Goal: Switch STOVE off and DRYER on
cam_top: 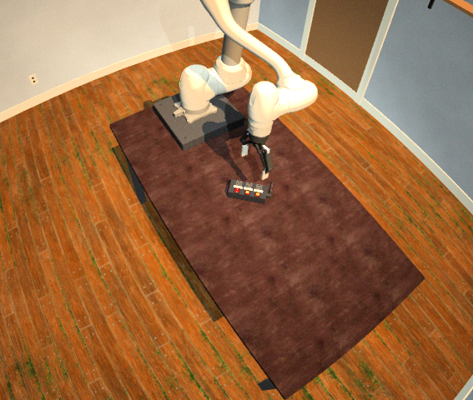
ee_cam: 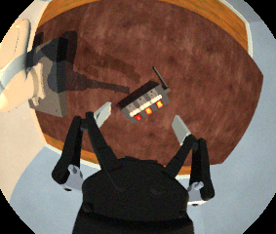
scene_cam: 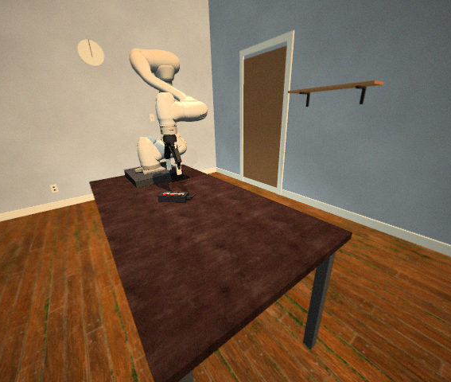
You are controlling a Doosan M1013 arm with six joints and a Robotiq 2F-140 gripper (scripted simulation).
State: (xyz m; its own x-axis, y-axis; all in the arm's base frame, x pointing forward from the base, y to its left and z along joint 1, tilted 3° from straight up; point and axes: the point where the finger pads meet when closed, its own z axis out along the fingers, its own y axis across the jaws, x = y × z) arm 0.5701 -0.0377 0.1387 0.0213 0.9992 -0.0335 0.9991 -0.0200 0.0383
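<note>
My fingers stand wide apart, holding nothing; the flat dark-grey plastic power strip [cam_top: 249, 191] looks light, likely sliding unless switches are pressed straight down.

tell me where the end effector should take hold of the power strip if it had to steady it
Probably across the narrow width of the power strip, coming straight down from above: it lies flat, long and slim, switches up. Grip toward one end, clear of the switches. The end effector is open and empty beside it.

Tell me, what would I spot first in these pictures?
Probably the big white arm bending over the far end of the dark table. Its open gripper hangs above a small black power strip with glowing red switches, lying flat below it.
</note>
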